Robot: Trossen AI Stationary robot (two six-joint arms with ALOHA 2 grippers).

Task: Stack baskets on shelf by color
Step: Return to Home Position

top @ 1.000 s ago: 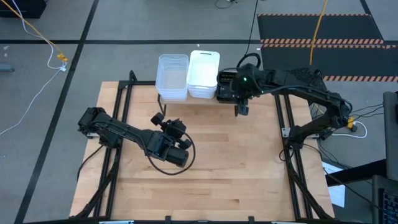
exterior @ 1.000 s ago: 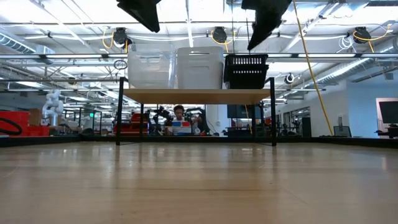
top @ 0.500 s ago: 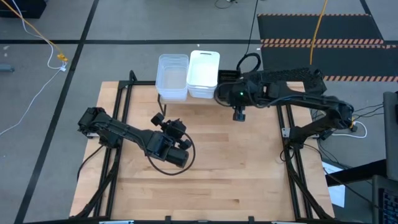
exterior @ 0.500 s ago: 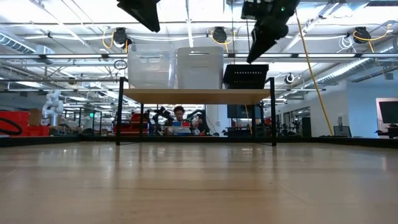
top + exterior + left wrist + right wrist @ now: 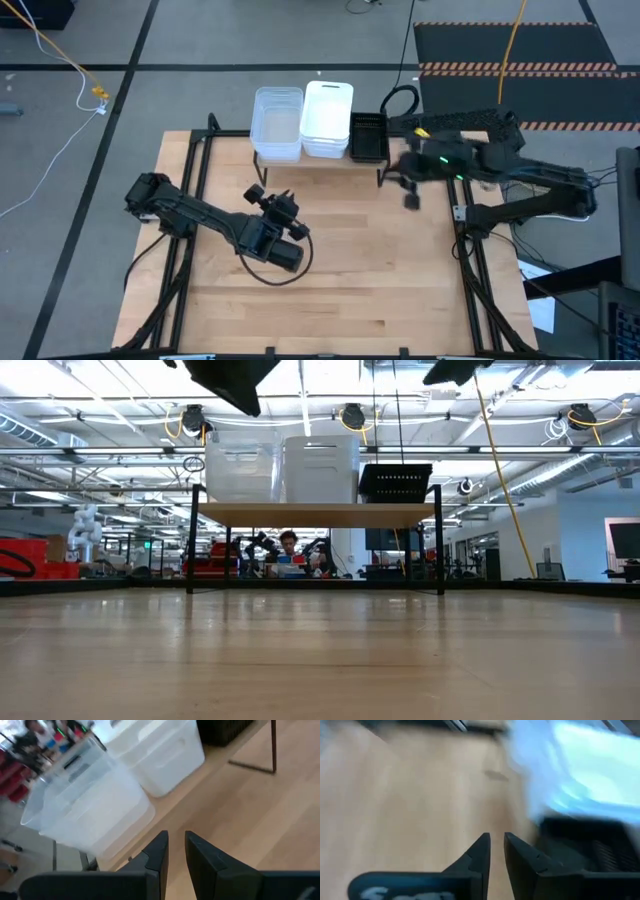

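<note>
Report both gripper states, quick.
Left gripper: part open, holding nothing, over the table in front of the shelf.
Right gripper: closed, holding nothing, over the table by the shelf's right end.

Robotics lab. The low view shows exposed ceiling pipes (image 5: pixel 100 450), a white robot (image 5: pixel 84 523) and a person (image 5: pixel 289 546). The high view shows concrete floor (image 5: pixel 60 150), loose cables (image 5: pixel 98 94) and a hazard-striped mat (image 5: pixel 510 45).
</note>
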